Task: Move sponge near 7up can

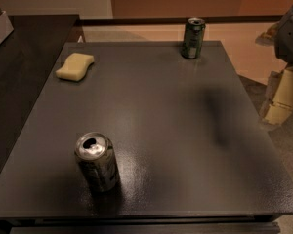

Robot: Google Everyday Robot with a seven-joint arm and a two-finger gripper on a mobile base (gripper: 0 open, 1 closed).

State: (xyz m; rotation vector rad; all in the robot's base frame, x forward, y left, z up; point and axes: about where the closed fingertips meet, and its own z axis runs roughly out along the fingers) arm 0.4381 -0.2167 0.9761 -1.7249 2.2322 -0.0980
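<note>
The hand (pixel 279 101) hangs off the side of the table (pixel 185 130), out past its edge and above the floor, with nothing of the task in it. It stands fully open. The spot makes sense to me: held clear like this, it leaves the whole tabletop in view and can knock nothing over before a reach begins. The sponge (pixel 75 66) lies flat on the table at the corner across from the hand, well apart from it, with the full width of the top between them. The 7up can (pixel 96 162) stands upright near the front edge, also well across from the hand, its opened silver lid facing up. Sponge and can are well apart from each other, so the job looks not yet started. A darker green can (pixel 193 30) stands upright at the back edge, the nearest of the three things to the hand. I'd guess a reach toward the sponge has to pass in front of it, and a careless sweep there could tip it.
</note>
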